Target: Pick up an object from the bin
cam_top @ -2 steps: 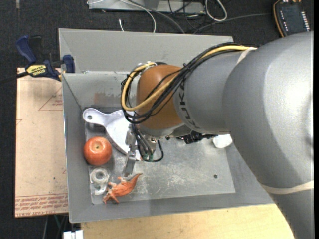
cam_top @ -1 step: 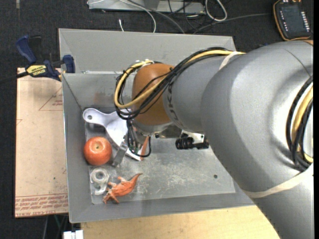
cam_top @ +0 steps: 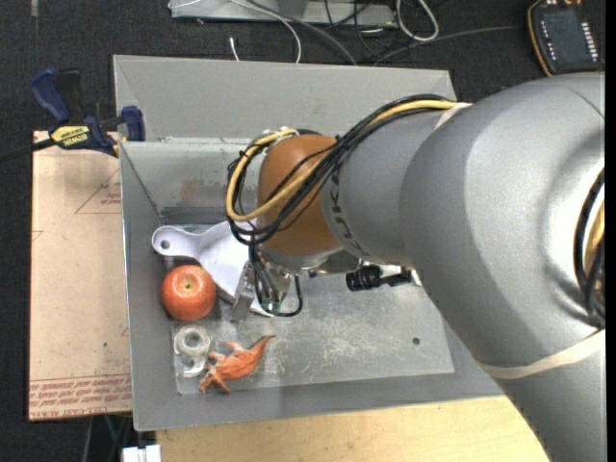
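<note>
My gripper hangs below the arm's orange cover, low over the left half of the bin. It stands at the right edge of a white plastic scoop, whose handle points to the left. A red apple lies just left of the gripper, against the scoop's front side. I see nothing held by the gripper.
An orange toy lizard and a clear plastic piece lie in the front left corner. A small black and white part shows under the arm to the right. The arm covers the bin's back right.
</note>
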You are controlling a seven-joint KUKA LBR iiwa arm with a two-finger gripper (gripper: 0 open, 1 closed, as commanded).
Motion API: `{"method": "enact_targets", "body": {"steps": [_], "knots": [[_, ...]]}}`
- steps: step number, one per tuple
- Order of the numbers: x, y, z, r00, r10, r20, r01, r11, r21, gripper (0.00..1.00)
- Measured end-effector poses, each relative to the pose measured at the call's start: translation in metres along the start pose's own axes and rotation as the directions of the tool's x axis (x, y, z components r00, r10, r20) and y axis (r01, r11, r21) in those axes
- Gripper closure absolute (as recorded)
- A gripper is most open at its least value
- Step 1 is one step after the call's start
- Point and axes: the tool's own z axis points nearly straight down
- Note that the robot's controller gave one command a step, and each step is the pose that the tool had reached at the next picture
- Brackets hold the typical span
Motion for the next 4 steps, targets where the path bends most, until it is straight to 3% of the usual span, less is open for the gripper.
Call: {"method": "enact_targets", "body": {"steps": [1,2,4], "knots": [[0.0,0.0,0.0,1.0,0.0,0.0,0.0,1.0,0.0,1.0],[0.002,-0.002,-0.022,1.0,0.0,-0.007,0.0,1.0,0.005,1.0],[0.001,-0.001,-0.067,1.0,-0.001,-0.004,0.001,1.0,0.003,1.0]]}}
